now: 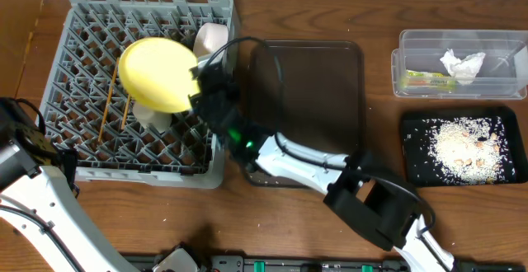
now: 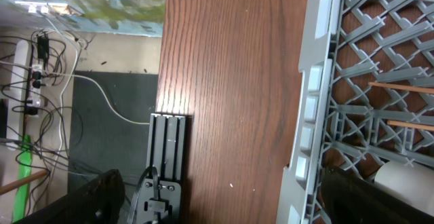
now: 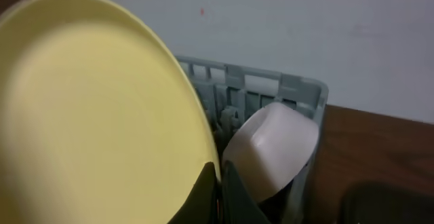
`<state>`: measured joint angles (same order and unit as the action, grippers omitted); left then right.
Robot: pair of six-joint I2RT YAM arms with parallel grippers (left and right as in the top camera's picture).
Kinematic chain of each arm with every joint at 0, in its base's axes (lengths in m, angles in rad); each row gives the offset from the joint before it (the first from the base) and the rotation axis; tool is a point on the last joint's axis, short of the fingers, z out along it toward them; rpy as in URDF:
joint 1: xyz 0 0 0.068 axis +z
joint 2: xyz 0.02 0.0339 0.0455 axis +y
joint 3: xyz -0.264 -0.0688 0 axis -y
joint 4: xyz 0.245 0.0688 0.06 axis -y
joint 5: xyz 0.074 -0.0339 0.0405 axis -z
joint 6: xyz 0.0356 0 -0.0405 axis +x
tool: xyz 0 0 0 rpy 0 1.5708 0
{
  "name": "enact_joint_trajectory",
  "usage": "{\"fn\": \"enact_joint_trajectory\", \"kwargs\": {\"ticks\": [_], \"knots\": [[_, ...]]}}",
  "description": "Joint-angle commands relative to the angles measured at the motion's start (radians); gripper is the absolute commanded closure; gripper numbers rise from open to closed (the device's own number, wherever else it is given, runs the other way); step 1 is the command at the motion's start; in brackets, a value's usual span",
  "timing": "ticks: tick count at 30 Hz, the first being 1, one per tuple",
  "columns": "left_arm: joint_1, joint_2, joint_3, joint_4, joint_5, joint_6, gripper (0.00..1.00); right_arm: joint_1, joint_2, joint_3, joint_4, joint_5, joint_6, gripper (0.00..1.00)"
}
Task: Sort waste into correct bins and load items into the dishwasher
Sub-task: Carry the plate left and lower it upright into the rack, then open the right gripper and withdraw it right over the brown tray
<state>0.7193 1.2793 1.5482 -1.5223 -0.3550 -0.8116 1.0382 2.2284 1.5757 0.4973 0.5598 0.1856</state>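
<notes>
Your left pincer (image 2: pixel 230 207) hangs with its fingers spread wide over the wooden counter (image 2: pixel 230 81), just outside the near left corner of the square grey plastic dish rack (image 1: pixel 124 175). Your right pincer (image 3: pixel 218 190) is clamped on the rim of the large yellow plate (image 1: pixel 157 74), which is tilted above the rack's middle, over the wooden chopsticks (image 1: pixel 107 111). A pinkish-white bowl (image 1: pixel 212 37) crowds the plate at the rack's far right corner.

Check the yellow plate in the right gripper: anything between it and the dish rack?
Yes. A cream cup sits in the dish rack partly under the lower edge of the yellow plate, and the pinkish-white bowl leans close beside the plate at the rack's corner. The right-hand chopstick lies partly under the plate too.
</notes>
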Motion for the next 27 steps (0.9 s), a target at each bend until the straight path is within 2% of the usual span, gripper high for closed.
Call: {"fn": "enact_joint_trajectory", "kwargs": {"ticks": [1, 12, 25, 26, 27], "knots": [[0.005, 0.001, -0.006, -0.006, -0.024, -0.006, 0.07, 0.035, -0.001, 0.012, -0.026, 0.042, -0.091, 0.99], [0.005, 0.001, -0.006, -0.006, -0.024, -0.006, 0.07, 0.095, -0.044, 0.012, -0.166, 0.147, -0.135, 0.99], [0.005, 0.001, -0.006, -0.006, -0.024, -0.006, 0.07, 0.116, -0.103, 0.012, -0.319, 0.139, -0.136, 0.99], [0.005, 0.001, -0.006, -0.006, -0.024, -0.006, 0.07, 0.119, -0.103, 0.012, -0.322, 0.139, -0.14, 0.97], [0.005, 0.001, -0.006, -0.006, -0.024, -0.006, 0.07, 0.123, -0.103, 0.012, -0.323, 0.139, -0.147, 0.9]]}}
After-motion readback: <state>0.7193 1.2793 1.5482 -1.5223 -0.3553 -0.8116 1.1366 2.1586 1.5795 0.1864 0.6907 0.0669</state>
